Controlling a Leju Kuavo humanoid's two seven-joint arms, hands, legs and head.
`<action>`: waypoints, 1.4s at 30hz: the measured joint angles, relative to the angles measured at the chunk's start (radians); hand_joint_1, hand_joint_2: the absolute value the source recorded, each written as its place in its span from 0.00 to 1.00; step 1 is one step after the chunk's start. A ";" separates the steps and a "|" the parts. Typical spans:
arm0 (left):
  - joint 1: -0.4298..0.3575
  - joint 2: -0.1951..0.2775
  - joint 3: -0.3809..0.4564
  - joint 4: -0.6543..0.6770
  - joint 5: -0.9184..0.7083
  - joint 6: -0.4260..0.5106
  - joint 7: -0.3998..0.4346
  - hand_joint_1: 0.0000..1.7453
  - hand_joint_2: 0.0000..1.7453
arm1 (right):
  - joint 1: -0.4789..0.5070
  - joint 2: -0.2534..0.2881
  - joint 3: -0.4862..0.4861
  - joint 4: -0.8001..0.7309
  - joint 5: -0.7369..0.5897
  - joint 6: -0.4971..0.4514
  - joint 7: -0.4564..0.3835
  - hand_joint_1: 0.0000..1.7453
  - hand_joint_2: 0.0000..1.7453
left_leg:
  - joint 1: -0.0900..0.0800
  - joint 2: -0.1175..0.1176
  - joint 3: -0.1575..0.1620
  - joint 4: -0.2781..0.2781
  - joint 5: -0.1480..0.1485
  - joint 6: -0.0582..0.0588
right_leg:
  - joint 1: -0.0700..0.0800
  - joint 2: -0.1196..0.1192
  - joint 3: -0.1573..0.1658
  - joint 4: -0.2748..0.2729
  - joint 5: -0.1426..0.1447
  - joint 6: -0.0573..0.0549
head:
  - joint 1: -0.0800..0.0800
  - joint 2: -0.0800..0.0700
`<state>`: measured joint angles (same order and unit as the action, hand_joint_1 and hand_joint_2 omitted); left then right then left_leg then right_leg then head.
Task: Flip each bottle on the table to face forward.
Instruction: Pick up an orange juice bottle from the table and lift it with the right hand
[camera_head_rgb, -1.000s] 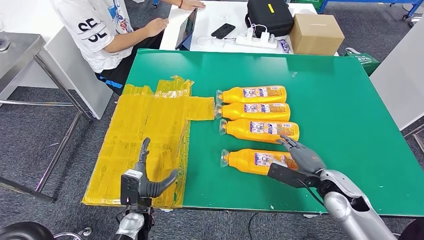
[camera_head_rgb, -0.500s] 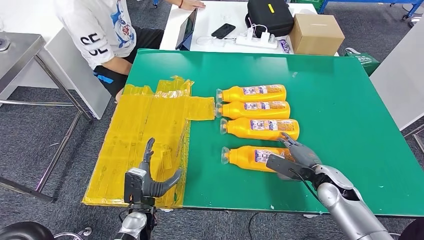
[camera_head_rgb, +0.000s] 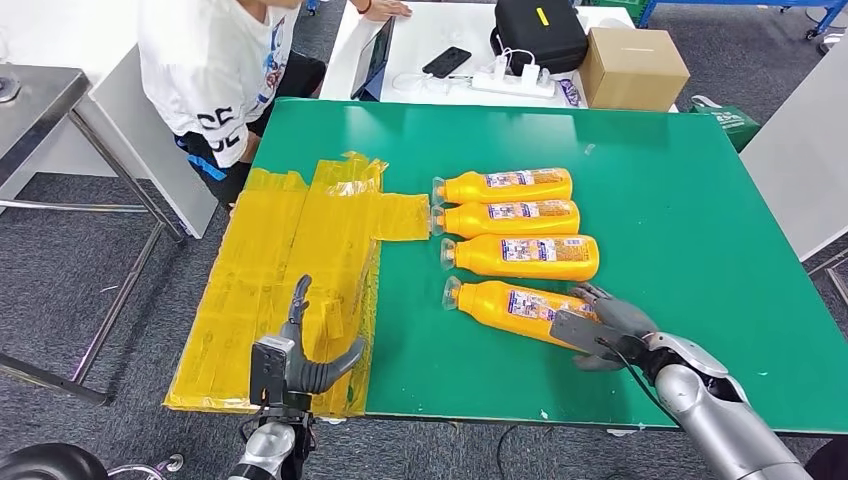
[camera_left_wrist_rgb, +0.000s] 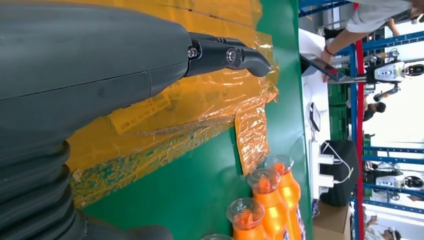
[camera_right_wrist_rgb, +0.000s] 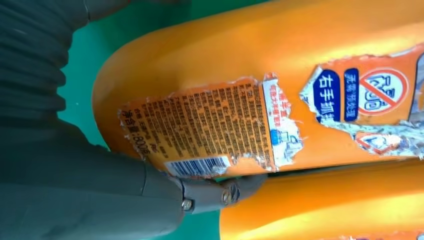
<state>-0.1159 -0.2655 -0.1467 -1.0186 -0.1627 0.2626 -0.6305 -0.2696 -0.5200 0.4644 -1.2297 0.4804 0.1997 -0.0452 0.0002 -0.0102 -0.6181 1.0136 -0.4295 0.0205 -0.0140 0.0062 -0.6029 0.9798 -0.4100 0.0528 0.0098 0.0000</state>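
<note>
Right hand (camera_head_rgb: 608, 325) grips base end of nearest bottle (camera_head_rgb: 510, 305); long axis runs leftward from hand, cap away. Left hand (camera_head_rgb: 300, 352) spread, well apart from that bottle.

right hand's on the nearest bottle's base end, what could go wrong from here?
1. The right hand holds the nearest bottle only at its base end, so the bottle could pivot or slip as it is turned.
2. That bottle already lies skewed, its cap end close to the next bottle; rolling it may knock the row.
3. Its label is torn; fingers could snag it.
</note>
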 joint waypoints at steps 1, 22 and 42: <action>-0.002 0.000 -0.001 0.002 -0.002 0.006 -0.003 0.00 1.00 | 0.001 -0.005 0.002 -0.002 -0.008 0.005 0.000 0.71 1.00 | 0.000 0.000 0.000 0.000 0.000 0.000 | 0.000 0.000 0.000 0.000 0.000 0.000 | 0.000 0.000; -0.024 0.000 -0.017 0.025 0.020 0.003 -0.004 0.00 1.00 | 0.022 -0.007 0.024 -0.007 -0.015 -0.051 -0.014 1.00 1.00 | 0.001 0.001 0.000 0.000 0.000 0.000 | 0.000 0.000 0.000 0.000 0.000 0.000 | 0.000 0.000; -0.024 0.000 -0.018 0.025 0.027 -0.012 0.006 0.00 1.00 | 0.053 0.131 -0.026 0.021 0.020 -0.137 -0.106 1.00 1.00 | 0.001 0.001 0.001 0.000 0.000 0.000 | 0.000 0.000 0.000 0.000 0.000 0.000 | 0.000 0.000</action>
<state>-0.1395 -0.2655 -0.1648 -0.9937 -0.1358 0.2510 -0.6241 -0.2167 -0.3889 0.4385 -1.2086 0.5005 0.0626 -0.1511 0.0008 -0.0090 -0.6174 1.0135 -0.4296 0.0204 -0.0138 0.0066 -0.6025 0.9798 -0.4099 0.0528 0.0099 0.0000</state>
